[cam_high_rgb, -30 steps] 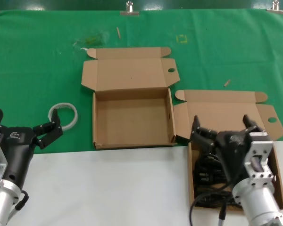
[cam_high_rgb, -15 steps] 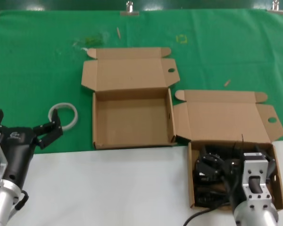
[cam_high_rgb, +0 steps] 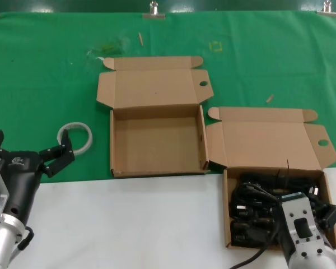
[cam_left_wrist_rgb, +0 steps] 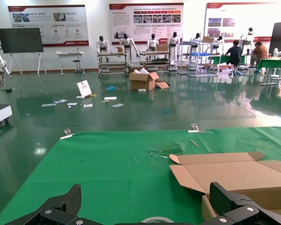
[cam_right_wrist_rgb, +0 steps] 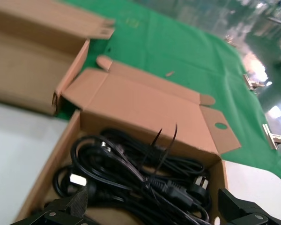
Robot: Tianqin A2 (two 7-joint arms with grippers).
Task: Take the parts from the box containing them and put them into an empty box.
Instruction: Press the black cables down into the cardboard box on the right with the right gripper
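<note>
The black coiled power cords (cam_high_rgb: 257, 204) fill the brown box (cam_high_rgb: 227, 216) at the near right, a thin black tie end sticking up from them in front of its open lid (cam_high_rgb: 269, 147). My right gripper (cam_high_rgb: 288, 212) is open and low over the cords at the box's near end. In the right wrist view its gripper (cam_right_wrist_rgb: 154, 213) straddles the cords (cam_right_wrist_rgb: 140, 178) with nothing held. The empty brown box (cam_high_rgb: 157, 168) stands open at centre, its lid (cam_high_rgb: 151, 88) laid back. My left gripper (cam_high_rgb: 31, 144) is open and idle at the near left.
A whitish tape ring (cam_high_rgb: 75, 137) lies on the green cloth (cam_high_rgb: 39, 73) just beyond my left gripper. The near part of the table is white (cam_high_rgb: 129, 224). The left wrist view shows the empty box's lid (cam_left_wrist_rgb: 234, 171) on the cloth.
My right gripper has come down and back from above the lid to low over the cords at the box's near end. The left arm has not moved.
</note>
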